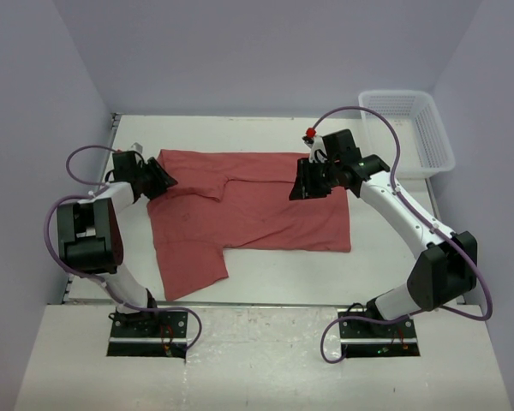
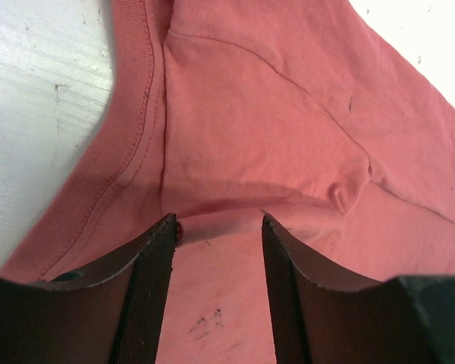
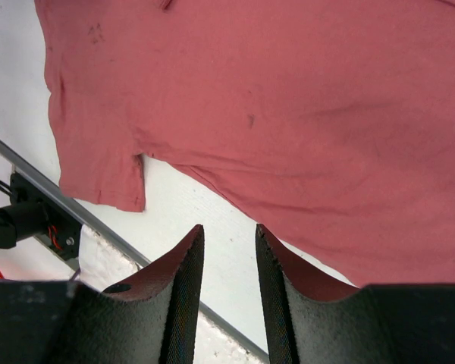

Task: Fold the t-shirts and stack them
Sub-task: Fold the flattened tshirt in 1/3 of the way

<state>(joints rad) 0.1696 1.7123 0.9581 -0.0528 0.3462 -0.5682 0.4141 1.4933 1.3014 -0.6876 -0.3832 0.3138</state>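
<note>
White arm links with black joint housings: left arm (image 1: 90, 231), right arm (image 1: 403, 210). Purple cables (image 1: 397, 145) loop down to black base plates (image 1: 128, 338) at 7 and 5 o'clock. The left gripper (image 2: 218, 220) has dark ribbed fingers (image 2: 148, 296).

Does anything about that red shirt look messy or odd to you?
Yes. The t-shirt lies lopsided. Its far side is folded over, while one sleeve juts out at the near left. Small dark marks speckle the fabric. No tear or spill shows.
</note>
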